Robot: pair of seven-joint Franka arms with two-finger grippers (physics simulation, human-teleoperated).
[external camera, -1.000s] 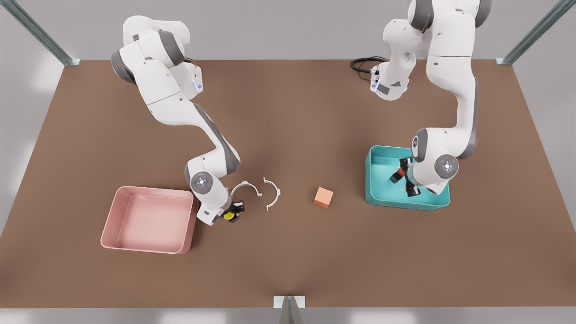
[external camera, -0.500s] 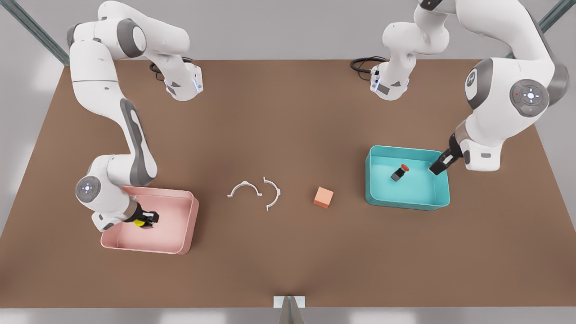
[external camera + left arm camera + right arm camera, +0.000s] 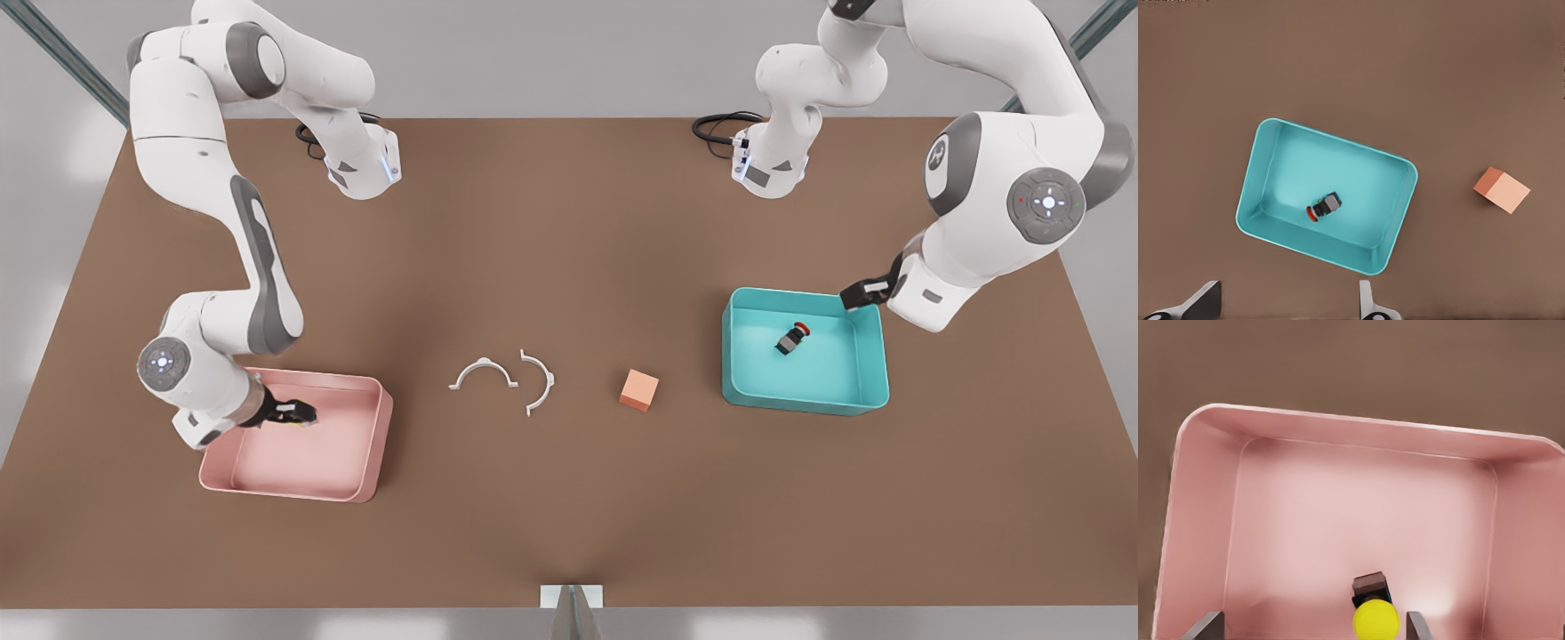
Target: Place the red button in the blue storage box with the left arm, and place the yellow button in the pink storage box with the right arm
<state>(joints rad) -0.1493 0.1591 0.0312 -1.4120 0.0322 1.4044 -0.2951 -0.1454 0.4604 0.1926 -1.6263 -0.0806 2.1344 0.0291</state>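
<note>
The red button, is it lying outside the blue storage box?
No, the red button lies on its side inside the blue storage box, on its floor.

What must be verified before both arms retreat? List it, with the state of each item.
1. Red button inside the blue storage box: ok, lying on its side.
2. Left gripper open and apart from the red button: ok, it is at the box's far corner.
3. Yellow button within the pink storage box walls: ok.
4. Right gripper open, with gaps between its fingers and the yellow button: ok.
5. Yellow button resting on the box floor: cannot tell.
6. Orange cube apart from both boxes: ok, on the table between them.
</note>
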